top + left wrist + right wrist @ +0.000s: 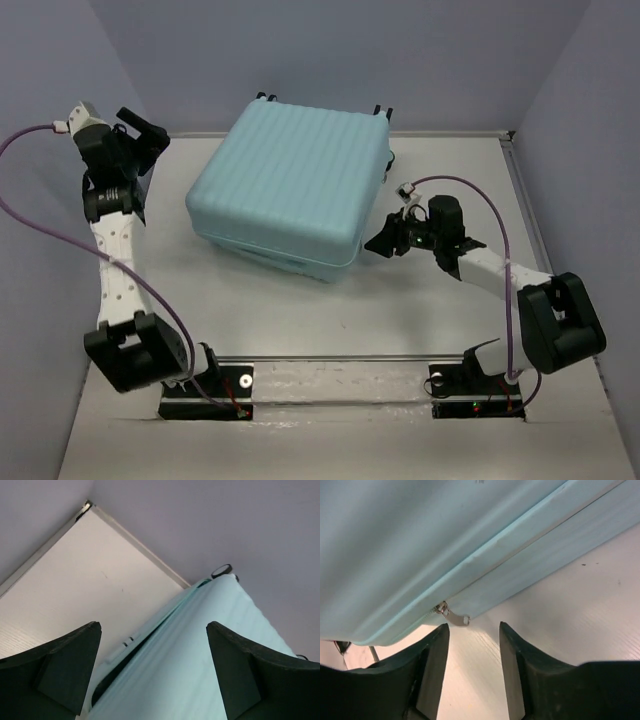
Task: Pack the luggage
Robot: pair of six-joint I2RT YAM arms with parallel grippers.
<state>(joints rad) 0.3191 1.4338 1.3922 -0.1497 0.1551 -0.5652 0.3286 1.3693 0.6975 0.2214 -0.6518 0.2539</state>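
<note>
Luggage [290, 185] lies shut on the bench [300, 320], stiff slick shell, probably heavy, so grab its zipper pull [454, 616]; right hand [472, 630] half-open beside the luggage's front corner, left hand [152, 627] wide open by its far-left corner, both empty

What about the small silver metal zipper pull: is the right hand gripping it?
No, the silver metal zipper pull hangs free just beyond the right hand, whose fingers stand apart.
</note>
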